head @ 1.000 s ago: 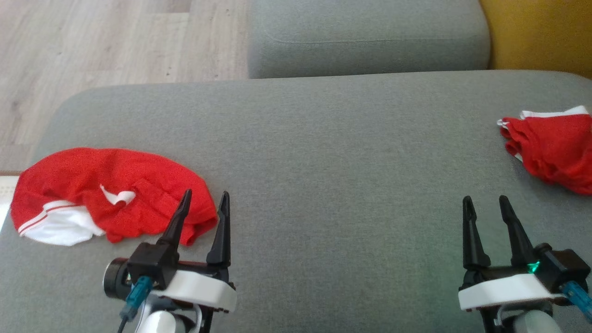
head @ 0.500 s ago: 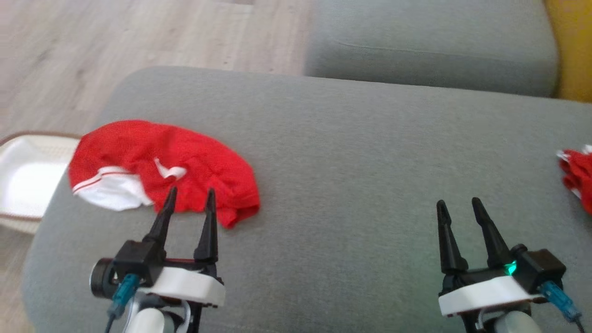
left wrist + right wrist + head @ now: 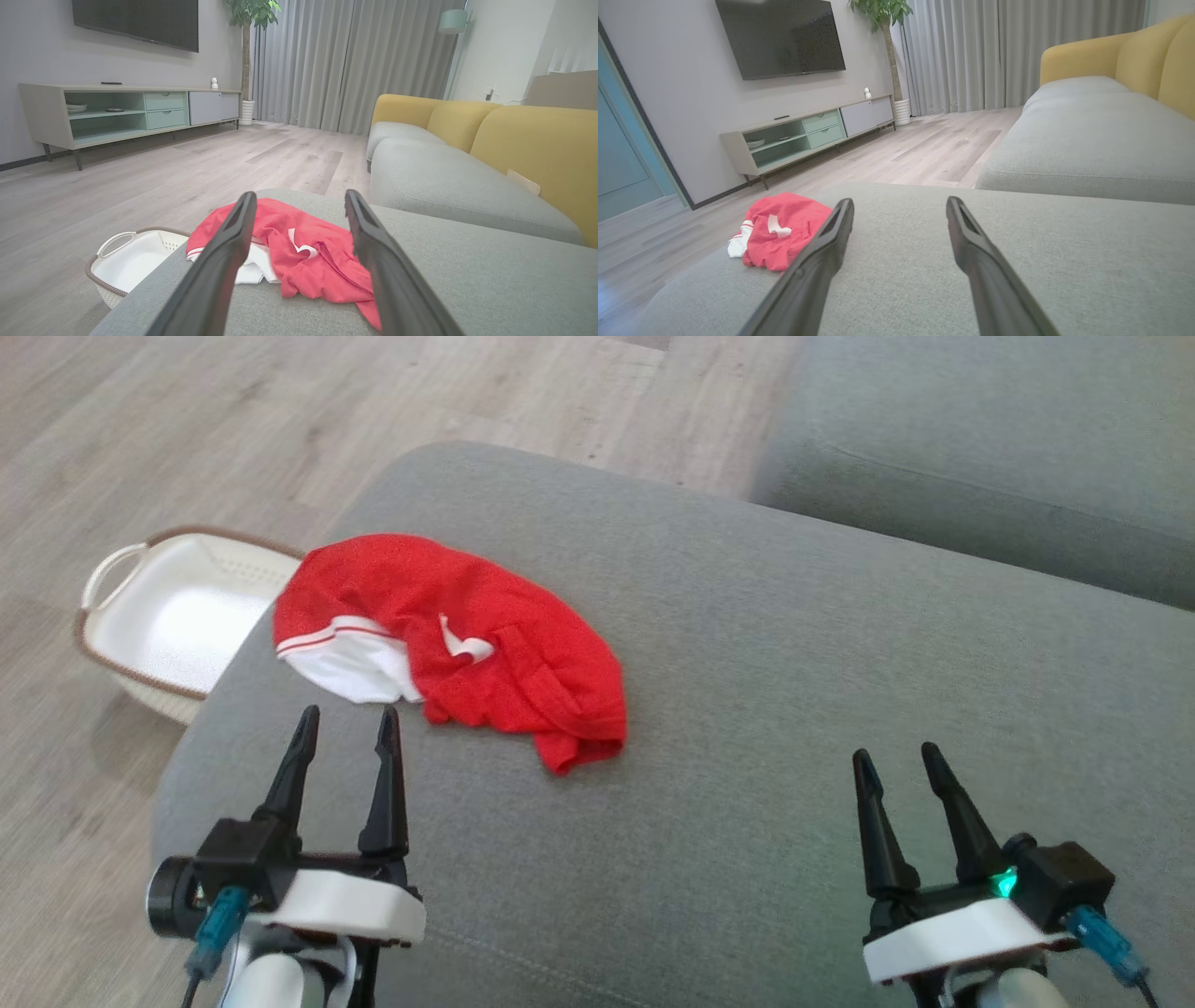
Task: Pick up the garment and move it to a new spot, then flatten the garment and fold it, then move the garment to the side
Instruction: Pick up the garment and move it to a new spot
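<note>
Two spread, empty grippers
Your left gripper (image 3: 348, 711) sits just beside the garment (image 3: 504, 653); your right gripper (image 3: 894, 751), well apart from it

Red garment (image 3: 467, 644) w/ white patch & red-striped trim ahead of black-fingered left gripper (image 3: 348, 711), grey cushion (image 3: 794, 709), white basket (image 3: 168, 616) w/ brown rim.
</note>
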{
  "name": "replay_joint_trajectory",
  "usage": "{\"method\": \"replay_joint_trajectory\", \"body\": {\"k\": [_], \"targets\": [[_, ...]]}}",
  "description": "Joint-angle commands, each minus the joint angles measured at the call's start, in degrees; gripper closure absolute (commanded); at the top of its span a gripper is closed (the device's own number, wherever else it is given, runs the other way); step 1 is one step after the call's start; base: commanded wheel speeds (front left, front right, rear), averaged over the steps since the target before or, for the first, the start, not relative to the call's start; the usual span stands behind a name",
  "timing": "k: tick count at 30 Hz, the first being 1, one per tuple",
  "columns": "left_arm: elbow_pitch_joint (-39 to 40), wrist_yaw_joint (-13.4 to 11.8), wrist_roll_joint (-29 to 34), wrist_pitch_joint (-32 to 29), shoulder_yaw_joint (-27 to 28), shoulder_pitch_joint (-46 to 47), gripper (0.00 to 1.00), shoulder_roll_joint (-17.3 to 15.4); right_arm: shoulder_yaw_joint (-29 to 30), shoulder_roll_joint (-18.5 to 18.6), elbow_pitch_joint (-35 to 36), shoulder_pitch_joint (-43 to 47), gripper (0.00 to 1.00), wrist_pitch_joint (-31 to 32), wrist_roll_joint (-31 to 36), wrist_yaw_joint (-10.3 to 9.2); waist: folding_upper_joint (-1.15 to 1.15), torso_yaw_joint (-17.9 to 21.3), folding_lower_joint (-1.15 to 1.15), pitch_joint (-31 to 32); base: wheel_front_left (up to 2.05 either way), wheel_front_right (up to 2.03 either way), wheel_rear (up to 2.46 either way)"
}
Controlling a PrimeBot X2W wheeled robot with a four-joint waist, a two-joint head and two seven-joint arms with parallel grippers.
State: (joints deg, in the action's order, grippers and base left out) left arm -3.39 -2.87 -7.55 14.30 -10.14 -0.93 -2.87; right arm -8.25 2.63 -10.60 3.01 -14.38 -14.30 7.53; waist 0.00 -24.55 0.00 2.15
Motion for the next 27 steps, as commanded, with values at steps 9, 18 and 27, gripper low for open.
{"method": "replay_joint_trajectory", "body": {"k": [9,18,27], "targets": [[2.4,0.4,0.6,0.7,3.4,1.9,0.0,0.0,-2.0,0.2,1.0,-2.5,0.0,-0.6,-0.6,-0.04,0.0,-3.0,0.0,0.1,0.0,0.0,0.0],[2.9,0.6,0.5,0.7,6.3,3.4,0.0,0.0,-1.5,0.2,1.6,-3.7,0.0,-0.6,0.5,-0.04,0.0,-0.9,0.0,-3.1,0.0,0.0,0.0],[-3.3,4.0,1.7,0.7,10.6,14.2,0.0,-2.2,0.8,0.2,4.7,-8.3,0.0,-0.6,5.9,-0.04,0.0,2.4,0.0,-12.7,0.0,0.0,0.0]]}}
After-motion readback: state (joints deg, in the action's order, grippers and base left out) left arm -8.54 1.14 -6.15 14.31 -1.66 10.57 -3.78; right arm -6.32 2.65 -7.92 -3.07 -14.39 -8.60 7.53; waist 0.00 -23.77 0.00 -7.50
